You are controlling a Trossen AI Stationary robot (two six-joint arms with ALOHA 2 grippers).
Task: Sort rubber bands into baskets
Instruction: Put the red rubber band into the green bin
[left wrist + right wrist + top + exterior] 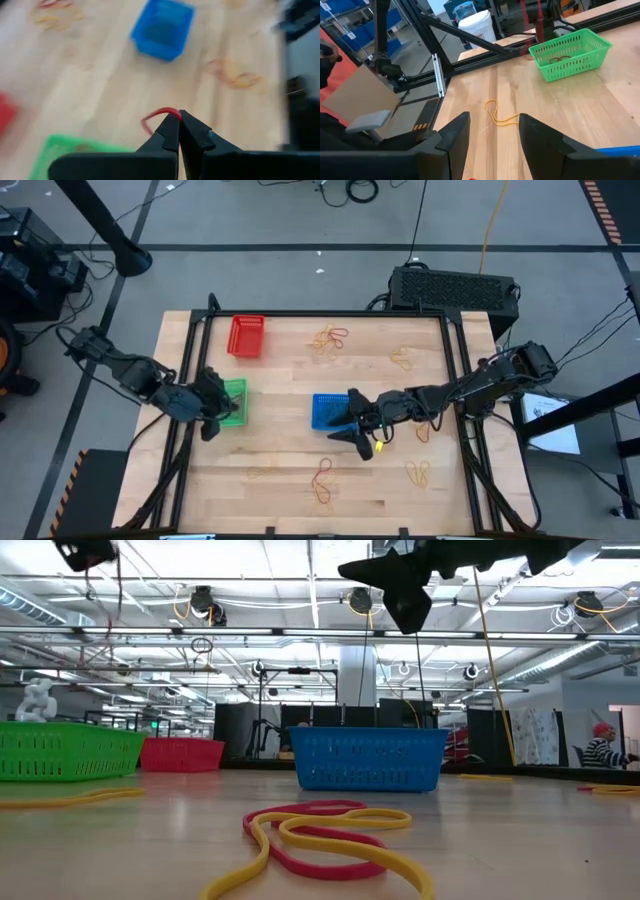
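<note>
My left gripper (212, 418) hovers at the near left corner of the green basket (233, 402) and is shut on a red rubber band (159, 116). The green basket's rim shows in the left wrist view (60, 150), and bands lie inside the basket (562, 58). My right gripper (354, 436) is open and empty, above the table just near and right of the blue basket (326, 411). Its fingers (492, 137) point toward the table's left. The red basket (246, 336) stands at the far left. My left gripper pinches the red rubber band between its two fingertips (176, 131). A short curved piece of the band (162, 113) sticks out past the tips. The band is lifted clear of the table.
Loose red and yellow bands lie in clumps at the far middle (330, 338), far right (402, 360), near middle (322, 480) and near right (418, 472). A single yellow band (497, 116) lies on the wood at the near left. Black frame rails run along the table's edges.
</note>
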